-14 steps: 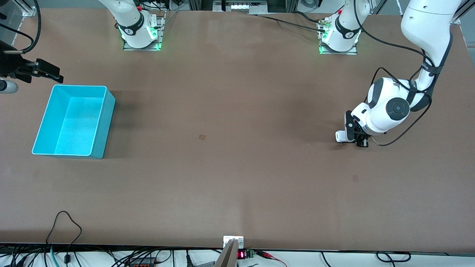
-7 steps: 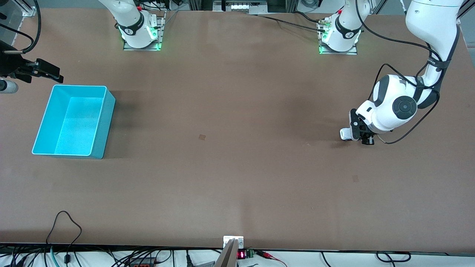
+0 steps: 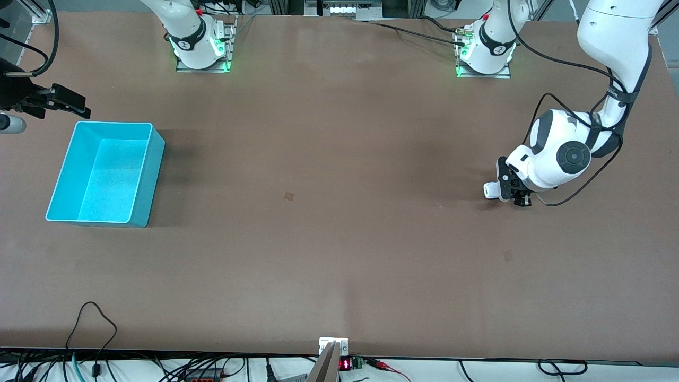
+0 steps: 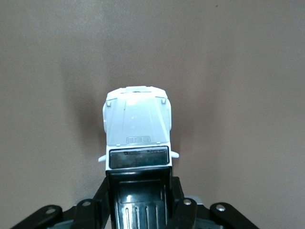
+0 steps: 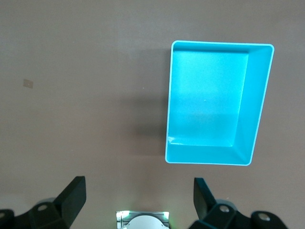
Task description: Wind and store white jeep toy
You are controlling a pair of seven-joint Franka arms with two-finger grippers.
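My left end effector (image 3: 504,192) pinches the white jeep toy (image 4: 137,128) by its black rear bed, low over the tabletop (image 3: 339,239) toward my left arm's end, about four o'clock from center. My right end effector (image 5: 138,200) waits, fingers spread, high above the cyan bin (image 3: 106,172).

Bare worktop (image 3: 329,239) lies between my two arms. Only the cyan bin (image 3: 106,172) stands in the way, at my right arm's end.
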